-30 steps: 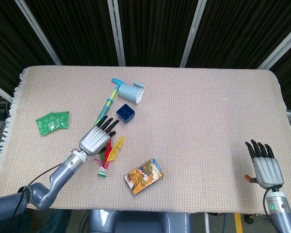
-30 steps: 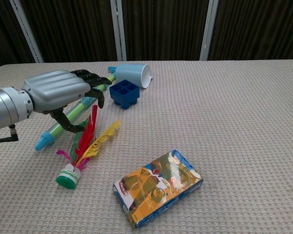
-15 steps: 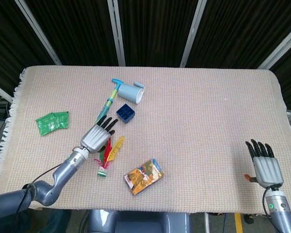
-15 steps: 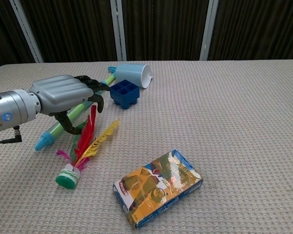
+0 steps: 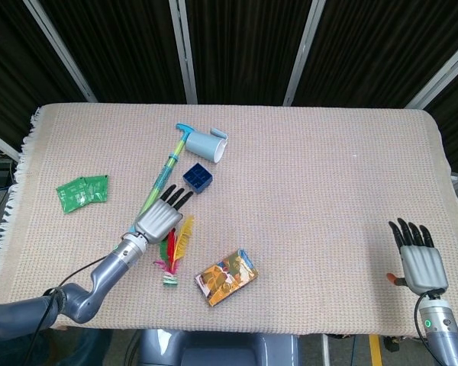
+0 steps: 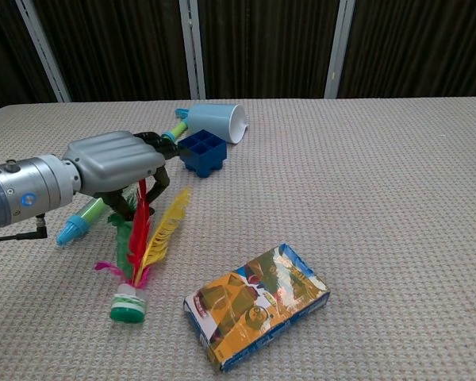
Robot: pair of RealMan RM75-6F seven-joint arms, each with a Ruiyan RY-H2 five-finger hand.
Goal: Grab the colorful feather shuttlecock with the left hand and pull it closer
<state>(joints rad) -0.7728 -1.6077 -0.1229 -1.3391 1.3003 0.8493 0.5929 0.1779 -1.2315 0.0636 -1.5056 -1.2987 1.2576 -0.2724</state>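
Note:
The colorful feather shuttlecock (image 5: 175, 248) (image 6: 147, 246) lies on the cloth with red, yellow, green and pink feathers pointing away from me and its green-and-white base nearest me. My left hand (image 5: 159, 219) (image 6: 115, 163) is low over the feather tips, most of its fingers stretched forward and its thumb curled beneath; the red feather tip touches its underside. Its index finger and thumb pinch the feathers. My right hand (image 5: 421, 263) rests flat at the near right edge, fingers apart, holding nothing; it is outside the chest view.
A long green and blue tube (image 5: 164, 171) (image 6: 83, 222) runs under the left hand. A blue grid block (image 5: 198, 179) (image 6: 201, 151) and a tipped light-blue cup (image 5: 208, 145) (image 6: 220, 121) lie beyond. An orange box (image 5: 227, 276) (image 6: 258, 305) sits near right, a green packet (image 5: 82, 191) far left.
The left hand has dropped lower and shifted right onto the feathers. The shuttlecock has swung more upright in view, and its base has slid nearer to me and slightly right.

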